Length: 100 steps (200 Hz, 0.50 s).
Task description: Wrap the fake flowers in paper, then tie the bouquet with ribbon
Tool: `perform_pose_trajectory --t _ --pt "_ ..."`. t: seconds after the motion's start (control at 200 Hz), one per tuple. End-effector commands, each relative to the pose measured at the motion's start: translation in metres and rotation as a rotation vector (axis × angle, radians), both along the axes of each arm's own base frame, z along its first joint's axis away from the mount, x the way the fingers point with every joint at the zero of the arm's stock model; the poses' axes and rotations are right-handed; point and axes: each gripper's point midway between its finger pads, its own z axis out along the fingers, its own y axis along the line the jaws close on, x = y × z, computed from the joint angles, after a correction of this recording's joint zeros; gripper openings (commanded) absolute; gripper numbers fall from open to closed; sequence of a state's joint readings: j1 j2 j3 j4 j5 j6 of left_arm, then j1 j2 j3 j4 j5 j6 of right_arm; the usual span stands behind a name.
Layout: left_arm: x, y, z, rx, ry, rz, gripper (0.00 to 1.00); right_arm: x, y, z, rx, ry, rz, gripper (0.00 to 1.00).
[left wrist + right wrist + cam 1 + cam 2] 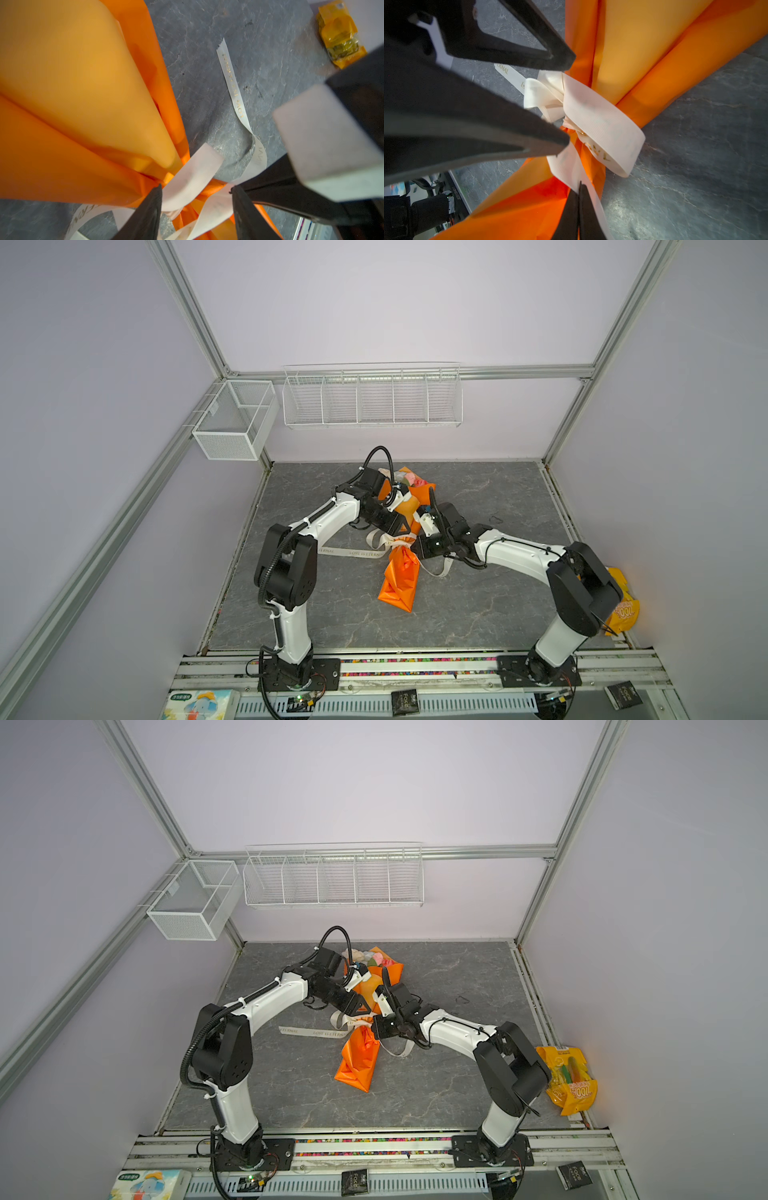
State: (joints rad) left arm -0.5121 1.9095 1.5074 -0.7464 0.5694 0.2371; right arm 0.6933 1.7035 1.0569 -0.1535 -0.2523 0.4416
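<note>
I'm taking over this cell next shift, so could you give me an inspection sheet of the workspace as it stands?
Surface: grey stone-look table top; no spills seen.
Job's things: bouquet of fake flowers lies in the orange wrapping sheet; cream ribbon is knotted around the sheet's narrow waist.
Clutter: yellow snack packet by the table's right edge; small black item on the table.
Grippers: left gripper open, jaws either side of the knot; right gripper shut at a ribbon tail, hold unclear.
Cables: black conduit runs along the left arm.
Surroundings: white wire rack and mesh bin hang on the walls.
</note>
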Motion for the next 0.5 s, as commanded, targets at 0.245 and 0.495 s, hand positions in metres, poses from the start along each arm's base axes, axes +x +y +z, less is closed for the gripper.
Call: perform_pose_trajectory --t 0.245,0.495 --pt "-0.01 0.006 -0.025 0.175 0.015 -0.138 0.61 0.001 -0.008 0.005 0.007 -0.014 -0.035 0.07" --pt "-0.007 0.004 -0.026 0.173 -0.002 -0.154 0.62 0.001 -0.011 0.002 0.008 -0.008 -0.042 0.07"
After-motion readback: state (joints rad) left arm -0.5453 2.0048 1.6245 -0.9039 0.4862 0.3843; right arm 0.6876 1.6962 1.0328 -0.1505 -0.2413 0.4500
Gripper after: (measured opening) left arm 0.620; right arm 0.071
